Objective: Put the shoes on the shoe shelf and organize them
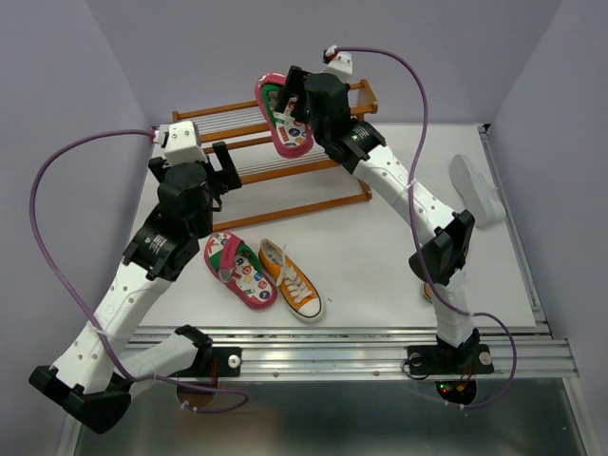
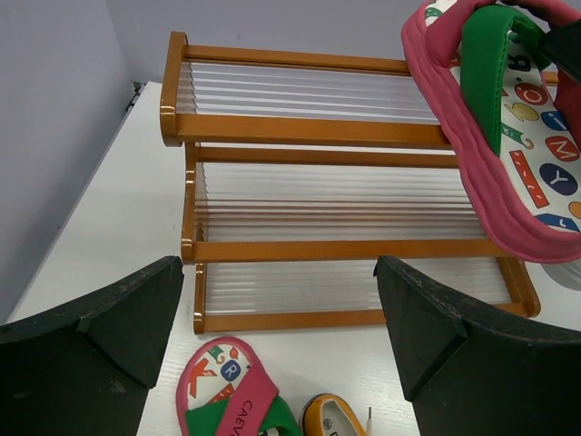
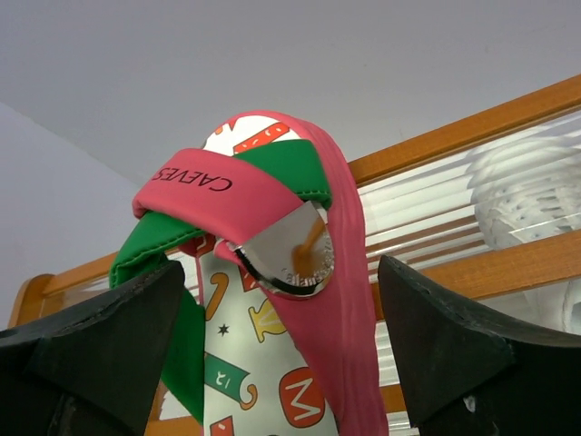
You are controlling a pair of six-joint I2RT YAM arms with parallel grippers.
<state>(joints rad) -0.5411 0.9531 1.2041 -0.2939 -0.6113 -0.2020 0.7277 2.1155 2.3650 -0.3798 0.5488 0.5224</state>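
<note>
Pink shoe (image 1: 283, 116) stands steeply tilted at top tier of shoe shelf (image 1: 306, 208). Right gripper (image 3: 281, 265) straddles it, fingers spread wide, gap visible on one side, not clamping. Second pink shoe (image 1: 239, 270) and orange sneaker (image 1: 291, 278) side by side on table (image 1: 380, 256) in front of shelf. White sneaker (image 1: 477, 188) right of shelf. Left gripper (image 2: 280, 263) in front of shelf, fully spread, empty.

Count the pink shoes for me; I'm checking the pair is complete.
2: the tilted pink shoe at the top tier of the shoe shelf; the other pink shoe on the table.
</note>
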